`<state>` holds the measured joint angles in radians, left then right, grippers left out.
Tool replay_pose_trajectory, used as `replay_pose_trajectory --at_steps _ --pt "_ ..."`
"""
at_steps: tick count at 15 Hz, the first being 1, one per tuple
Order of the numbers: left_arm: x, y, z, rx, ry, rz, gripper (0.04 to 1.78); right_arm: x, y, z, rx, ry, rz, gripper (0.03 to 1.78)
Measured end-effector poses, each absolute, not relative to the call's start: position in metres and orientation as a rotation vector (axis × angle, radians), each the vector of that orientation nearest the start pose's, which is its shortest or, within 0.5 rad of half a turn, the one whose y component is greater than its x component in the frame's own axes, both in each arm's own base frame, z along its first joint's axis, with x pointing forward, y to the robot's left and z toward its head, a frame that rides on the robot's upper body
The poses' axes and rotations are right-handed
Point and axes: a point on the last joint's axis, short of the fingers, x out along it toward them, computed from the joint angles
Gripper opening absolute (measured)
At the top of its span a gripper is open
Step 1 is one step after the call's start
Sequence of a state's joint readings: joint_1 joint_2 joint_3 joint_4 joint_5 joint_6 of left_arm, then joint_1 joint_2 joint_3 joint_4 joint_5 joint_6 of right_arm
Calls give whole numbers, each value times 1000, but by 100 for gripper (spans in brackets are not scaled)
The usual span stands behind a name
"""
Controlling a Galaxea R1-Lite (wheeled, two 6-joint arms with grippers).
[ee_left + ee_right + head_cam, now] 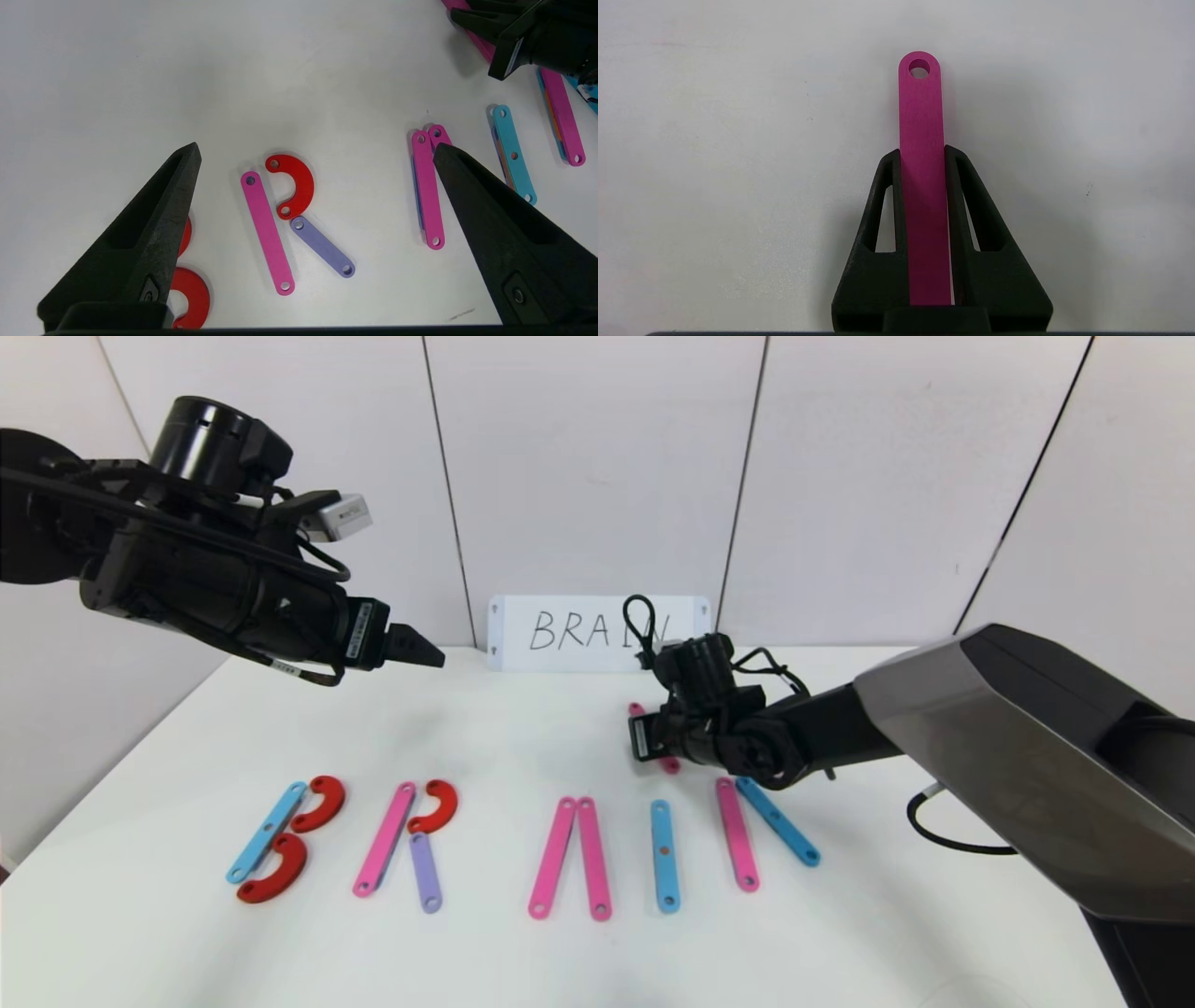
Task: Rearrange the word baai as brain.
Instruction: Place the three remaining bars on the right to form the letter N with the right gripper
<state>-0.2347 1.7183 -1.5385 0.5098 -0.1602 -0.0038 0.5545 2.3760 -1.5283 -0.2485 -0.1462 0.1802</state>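
Pink strip: clamped between right gripper fingers.
Risk: neighbouring blue strip nudged during placement.
Left gripper: spread apart, idle.

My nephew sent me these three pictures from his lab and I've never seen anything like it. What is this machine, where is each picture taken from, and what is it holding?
It is a robot with two black arms, each ending in a two-fingered gripper. The wide picture comes from a camera on its head; the other two come from cameras on its wrists. On the white table flat coloured pieces spell letters, copying the card reading BRAIN. B, R, A and I are laid out; the N is unfinished. The right gripper, low behind the letters, is shut on a pink strip. The left gripper hovers open above the table, holding nothing.
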Motion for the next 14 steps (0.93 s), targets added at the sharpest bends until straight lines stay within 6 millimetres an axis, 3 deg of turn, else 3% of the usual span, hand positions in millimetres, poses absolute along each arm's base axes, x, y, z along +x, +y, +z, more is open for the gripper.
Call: replay_pose_trajectory --at_steps 5,9,14 --pt "299 -75 275 22 692 -377 174 392 235 108 -11 544 343 27" --pt "299 -75 275 22 693 -377 174 374 199 142 25 549 259 27" --pt "300 -75 274 22 694 -376 174 341 152 138 66 621 122 27"
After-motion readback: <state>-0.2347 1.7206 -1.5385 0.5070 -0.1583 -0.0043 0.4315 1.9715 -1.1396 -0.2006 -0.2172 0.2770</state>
